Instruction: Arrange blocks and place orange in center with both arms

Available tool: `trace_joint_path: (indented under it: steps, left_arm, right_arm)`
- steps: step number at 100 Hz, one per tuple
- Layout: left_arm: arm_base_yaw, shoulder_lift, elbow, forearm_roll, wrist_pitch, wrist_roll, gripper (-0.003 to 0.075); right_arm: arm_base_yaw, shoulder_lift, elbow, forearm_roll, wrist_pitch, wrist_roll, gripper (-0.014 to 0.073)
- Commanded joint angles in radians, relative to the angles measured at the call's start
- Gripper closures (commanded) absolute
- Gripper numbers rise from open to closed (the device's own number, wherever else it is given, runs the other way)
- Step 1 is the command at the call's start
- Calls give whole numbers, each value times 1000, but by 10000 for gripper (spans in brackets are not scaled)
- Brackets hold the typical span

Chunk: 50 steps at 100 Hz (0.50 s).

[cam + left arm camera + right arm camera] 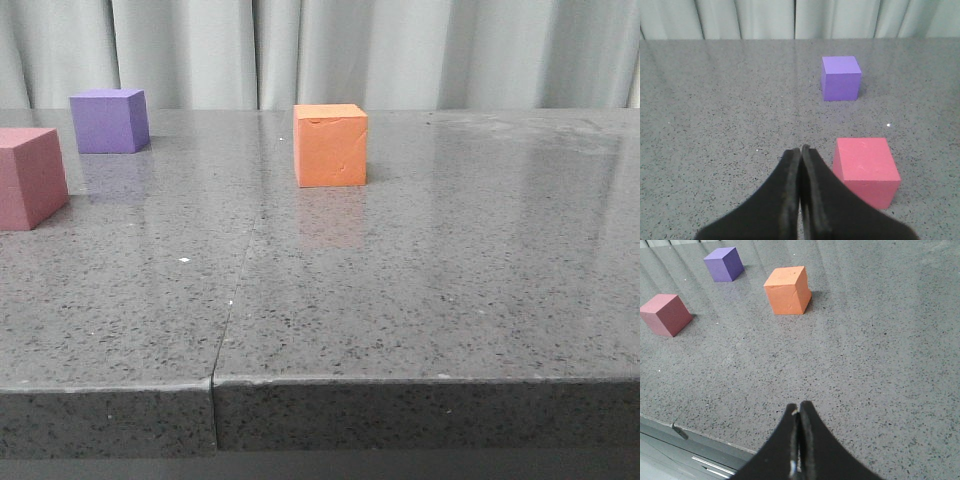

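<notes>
The orange cube (pixel 330 146) stands near the middle of the grey table, toward the back; it also shows in the right wrist view (pixel 787 290). The purple cube (pixel 110 121) is at the back left, also seen in both wrist views (pixel 840 78) (pixel 723 263). The pink-red cube (pixel 28 177) is at the far left, cut by the frame edge, and shows in both wrist views (pixel 867 170) (pixel 666 314). My left gripper (pixel 800 149) is shut and empty, just beside the pink-red cube. My right gripper (pixel 799 406) is shut and empty, near the table's front edge. Neither gripper shows in the front view.
The grey speckled table (pixel 420 270) has a seam (pixel 232 300) running front to back left of centre. A pale curtain (pixel 400 50) hangs behind the table. The table's front edge (pixel 685 432) shows in the right wrist view.
</notes>
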Motion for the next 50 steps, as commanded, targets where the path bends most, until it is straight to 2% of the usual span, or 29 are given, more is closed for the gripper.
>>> trace_joint_path:
  steps: [1,23,30,39,50]
  left_arm:
    - [-7,83,-101,-4,-6,-7,741]
    - [-7,234,-227,-14,43,-7,734]
    - [-7,266,-249,-23,41,-7,685]
    - [-7,295,-266,-25,35,-7,558]
    - [-7,312,-273,-25,16,-7,323]
  right_arm:
    - [-5,8,-24,-15,-77,-8,662]
    - [-5,8,-24,-15,-77,-8,662]
    - [-5,8,-24,-15,-77,-8,662]
    - [-5,8,-24,-15,-77,-8,662]
    - [-5,8,-24,-15,-77,-8,662]
